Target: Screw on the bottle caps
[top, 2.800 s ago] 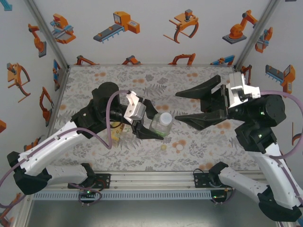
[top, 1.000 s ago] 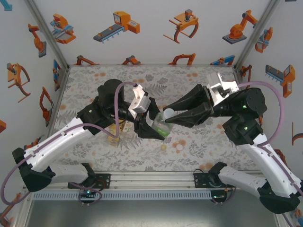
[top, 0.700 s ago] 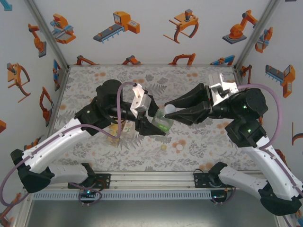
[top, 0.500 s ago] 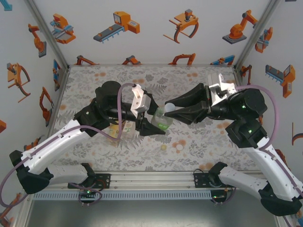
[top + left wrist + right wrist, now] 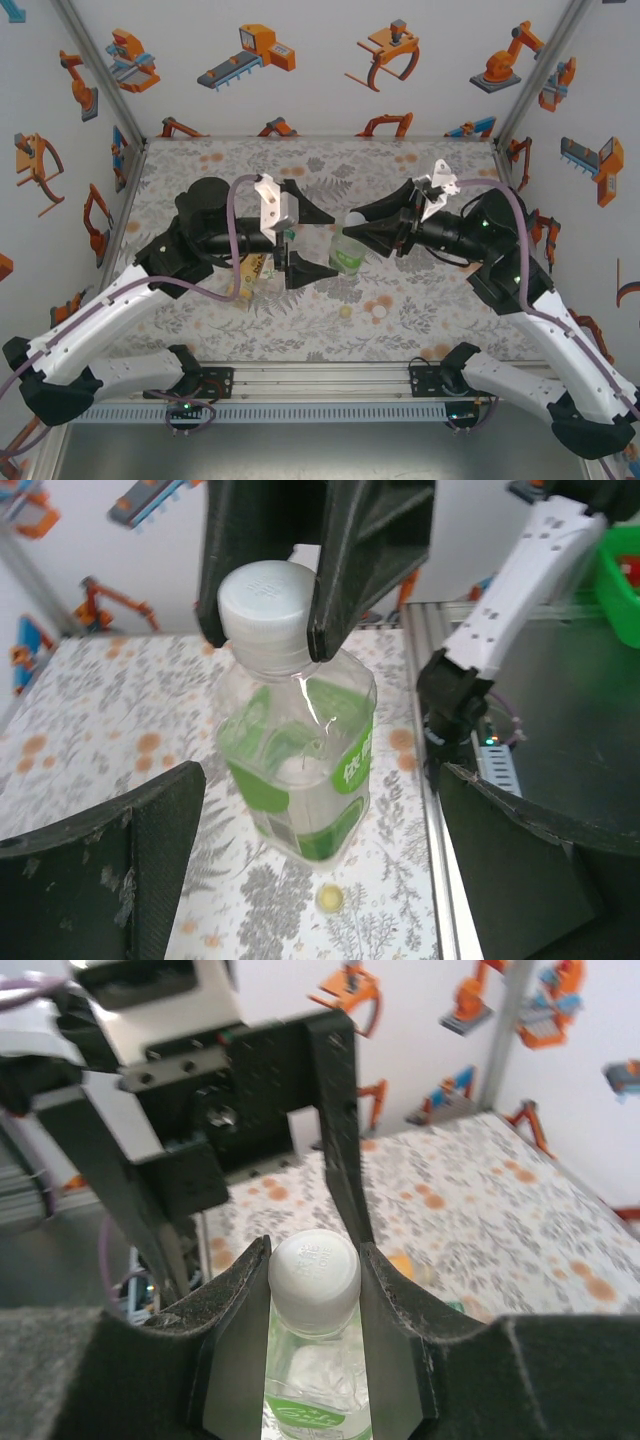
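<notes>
The clear bottle (image 5: 349,258) with the white-green label stands between both grippers, its white cap (image 5: 355,222) on its neck. My right gripper (image 5: 358,226) is shut on that cap (image 5: 315,1269), one pad on each side, above the bottle body (image 5: 314,1392). My left gripper (image 5: 331,246) is open, its fingers (image 5: 110,865) wide apart on either side of the bottle (image 5: 300,780) and not touching it. A pale yellow cap (image 5: 327,898) lies on the table just in front of the bottle (image 5: 345,311). The yellow-orange juice bottle (image 5: 250,268) lies partly hidden under my left arm.
The floral table cover (image 5: 420,300) carries orange printed dots. A metal rail (image 5: 320,385) runs along the near edge, and white walls with robot pictures enclose the back and sides. The right arm's white link (image 5: 510,590) reaches over the table's near edge.
My left gripper opened, let go of the clear bottle and drew back to the left. My right gripper closed in and shut on the white cap.
</notes>
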Robot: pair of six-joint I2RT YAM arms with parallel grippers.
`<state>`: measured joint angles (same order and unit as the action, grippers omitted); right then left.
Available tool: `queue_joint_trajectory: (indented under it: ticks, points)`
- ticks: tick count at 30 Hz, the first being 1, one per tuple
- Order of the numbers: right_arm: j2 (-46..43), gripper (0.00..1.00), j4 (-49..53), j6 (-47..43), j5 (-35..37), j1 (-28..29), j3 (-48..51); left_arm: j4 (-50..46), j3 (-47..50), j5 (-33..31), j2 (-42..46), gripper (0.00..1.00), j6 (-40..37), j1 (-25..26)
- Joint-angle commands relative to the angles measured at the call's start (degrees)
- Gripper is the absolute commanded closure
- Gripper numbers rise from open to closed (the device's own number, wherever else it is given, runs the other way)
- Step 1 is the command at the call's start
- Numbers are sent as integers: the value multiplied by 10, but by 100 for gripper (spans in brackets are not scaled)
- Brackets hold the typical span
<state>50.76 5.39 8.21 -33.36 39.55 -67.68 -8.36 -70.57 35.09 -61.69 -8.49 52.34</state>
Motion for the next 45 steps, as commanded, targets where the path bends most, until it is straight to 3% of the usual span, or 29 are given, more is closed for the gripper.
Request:
queue_joint_trajectory:
  ticks: [1, 15, 20, 28, 35, 43, 45]
  points:
    - [9, 100, 11, -19, 109, -9, 27, -31, 18, -101, 13, 10, 46, -17]
    - [98, 100, -241, -27, 214, -138, 202, -202, 40, -287, -23, 13, 255, -58]
    - [153, 100, -311, -43, 213, -208, 222, -202, 81, -300, -25, 12, 306, -59]
    - [284, 100, -457, -33, 150, -289, 217, -207, 116, -351, -23, 14, 369, -59]
    - [400, 100, -591, -14, 131, -309, 212, -223, 120, -366, -9, 15, 396, -59]
    - [454, 100, -649, -10, 123, -324, 226, -234, 118, -372, -5, 15, 407, -59]
    - [457, 94, -653, -13, 122, -325, 234, -234, 116, -372, -8, 15, 407, -59]
